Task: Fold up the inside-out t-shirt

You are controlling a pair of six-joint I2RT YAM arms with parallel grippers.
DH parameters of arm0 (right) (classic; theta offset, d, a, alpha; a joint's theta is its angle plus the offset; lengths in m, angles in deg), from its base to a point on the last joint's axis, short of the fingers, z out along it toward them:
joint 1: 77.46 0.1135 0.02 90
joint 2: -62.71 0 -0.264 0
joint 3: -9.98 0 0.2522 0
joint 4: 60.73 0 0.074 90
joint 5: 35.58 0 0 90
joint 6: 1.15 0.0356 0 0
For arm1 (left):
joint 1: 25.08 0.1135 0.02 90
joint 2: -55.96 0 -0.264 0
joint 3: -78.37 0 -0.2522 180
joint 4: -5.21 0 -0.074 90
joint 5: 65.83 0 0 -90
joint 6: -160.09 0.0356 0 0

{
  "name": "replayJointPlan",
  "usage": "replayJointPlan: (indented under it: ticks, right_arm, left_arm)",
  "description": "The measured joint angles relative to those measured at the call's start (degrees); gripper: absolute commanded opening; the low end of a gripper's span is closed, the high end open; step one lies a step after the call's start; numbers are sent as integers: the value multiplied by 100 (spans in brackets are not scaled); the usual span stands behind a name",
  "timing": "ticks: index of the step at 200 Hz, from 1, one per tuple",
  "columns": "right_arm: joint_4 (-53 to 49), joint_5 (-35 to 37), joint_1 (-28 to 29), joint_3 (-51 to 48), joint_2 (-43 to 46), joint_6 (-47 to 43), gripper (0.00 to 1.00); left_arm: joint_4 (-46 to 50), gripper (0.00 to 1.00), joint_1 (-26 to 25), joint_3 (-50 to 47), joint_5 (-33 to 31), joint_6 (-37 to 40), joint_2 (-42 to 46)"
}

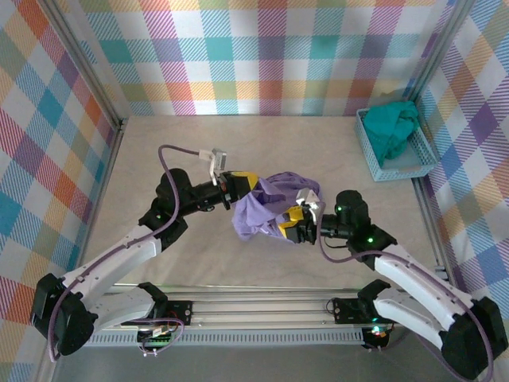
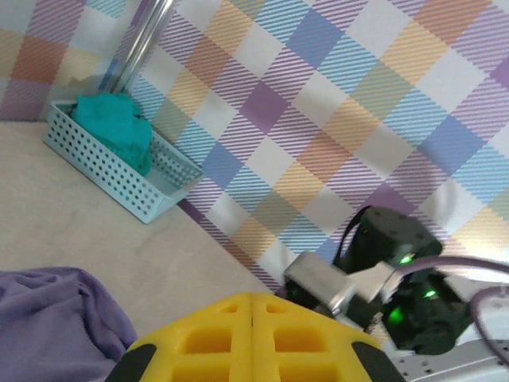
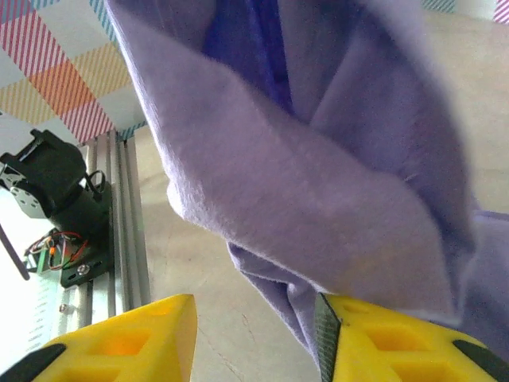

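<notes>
Top external view showed the inside-out t-shirt (image 1: 261, 208) held up above the desk (image 1: 191, 143), well left of the basket (image 1: 367, 147), with no fold made yet. The left pincer (image 1: 241, 187) was closed at its edge, and the right pincer (image 1: 288, 224) stood parted against the cloth.

The t-shirt (image 1: 266, 208) is soft matt cloth, faintly fuzzy up close, with no sheen on any fold. The green garment (image 1: 394, 127) is matt cloth too, lying in a basket (image 1: 368, 147) of pale blue plastic that is smooth and punched with small holes. The table (image 1: 318, 151) has a dull beige, lightly mottled top. The yellow fingers (image 3: 119, 342) look like matt moulded plastic, the arms (image 1: 421, 280) wear glossy white shells over black parts, and the rail (image 1: 262, 314) is metal – grooved, with a satin finish
</notes>
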Motion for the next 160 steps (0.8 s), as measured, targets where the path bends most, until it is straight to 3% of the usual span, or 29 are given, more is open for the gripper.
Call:
replayJointPlan:
  ticks: [35, 83, 160]
  right_arm:
    - [-61, -249, 0, 452, 282, 149, 41]
    - [828, -612, 24, 686, -791, 1067, 34]
    - [1867, -461, 61, 822, -1615, 1996, 42]
  left_arm:
    - [-107, 0, -11, -291, -83, 411, 55]
    - [-146, 0, -63, -293, -101, 605, 57]
    - [-114, 0, -142, -291, -98, 732, 55]
